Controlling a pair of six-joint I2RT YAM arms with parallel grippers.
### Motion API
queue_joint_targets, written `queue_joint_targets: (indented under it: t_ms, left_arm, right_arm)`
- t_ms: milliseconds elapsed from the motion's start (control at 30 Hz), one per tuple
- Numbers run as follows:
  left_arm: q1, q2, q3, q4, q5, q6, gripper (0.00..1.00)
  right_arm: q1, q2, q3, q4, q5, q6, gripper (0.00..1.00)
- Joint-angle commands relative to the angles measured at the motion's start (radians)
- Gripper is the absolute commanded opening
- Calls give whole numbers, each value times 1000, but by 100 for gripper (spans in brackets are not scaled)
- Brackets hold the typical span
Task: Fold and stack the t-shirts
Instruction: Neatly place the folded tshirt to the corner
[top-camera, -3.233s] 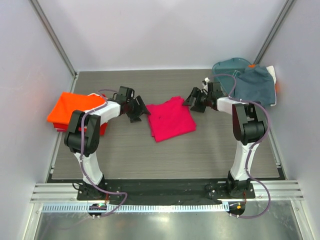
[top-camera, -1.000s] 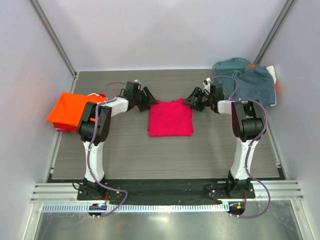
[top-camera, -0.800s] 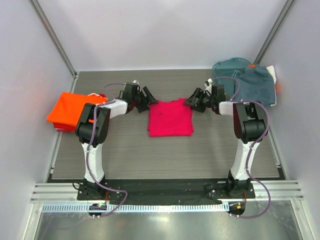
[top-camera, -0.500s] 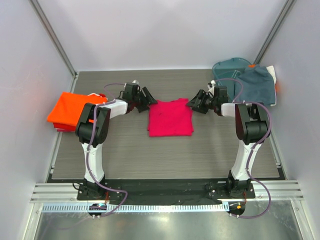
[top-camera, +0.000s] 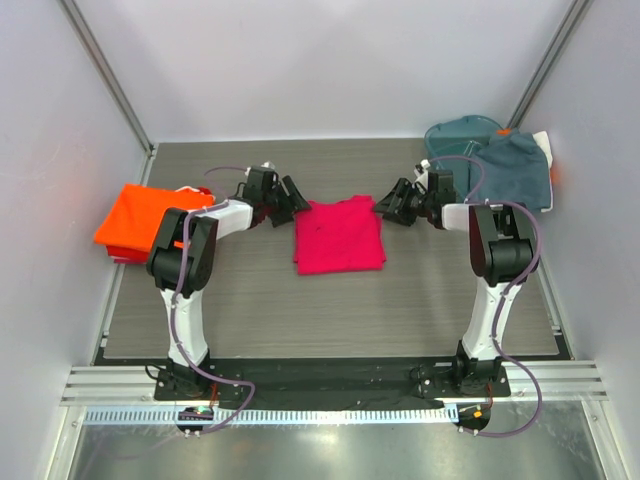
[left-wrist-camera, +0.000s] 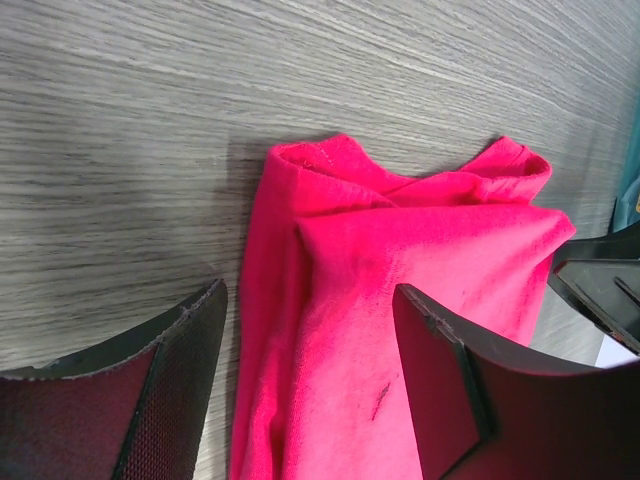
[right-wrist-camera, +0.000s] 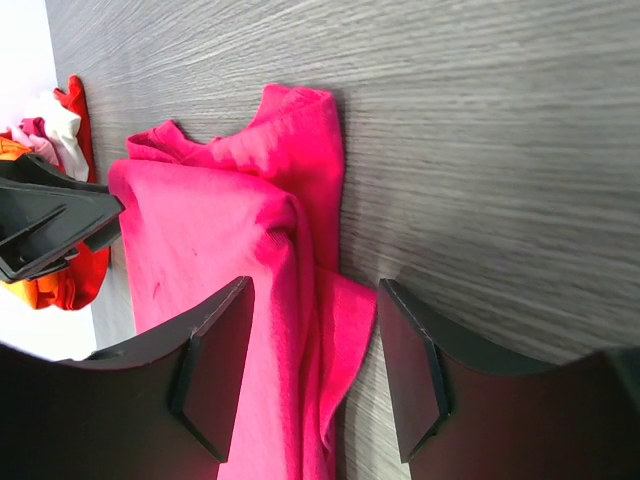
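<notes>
Pincers both spread, nothing clamped. Left pincer (top-camera: 291, 197) sits at the far-left corner of the magenta-pink t-shirt (top-camera: 340, 236). The left wrist view shows its fingers (left-wrist-camera: 180, 340) straddling the shirt's left edge, cloth lying flat between them. Right pincer (top-camera: 388, 205) is at the far-right corner, fingers (right-wrist-camera: 215, 350) either side of the bunched right edge, jaws apart. Can't tell if any fingertip touches the cloth. Shirt is a rough folded rectangle mid-table (top-camera: 300, 310), between the two arms. Orange t-shirt (top-camera: 140, 215) is folded at the left table edge. Grey-blue t-shirts (top-camera: 510, 170) are heaped over the teal basket (top-camera: 455, 132) at the far-right corner, well apart from the pink one.
</notes>
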Motion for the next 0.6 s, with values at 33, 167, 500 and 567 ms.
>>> queue_joint_targets:
  t_ms: [33, 167, 500, 567]
  left_arm:
    - [5, -24, -24, -78, -30, 42, 70]
    - [5, -50, -32, -89, -41, 59, 71]
    - [14, -44, -12, -124, -36, 62, 67]
    - [14, -4, 1, -115, -16, 53, 64]
  right_arm:
    - [24, 81, -8, -113, 64, -28, 59]
    - [30, 86, 3, -113, 56, -28, 60]
    - [51, 118, 44, -127, 52, -25, 59]
    - [53, 124, 52, -131, 50, -25, 59]
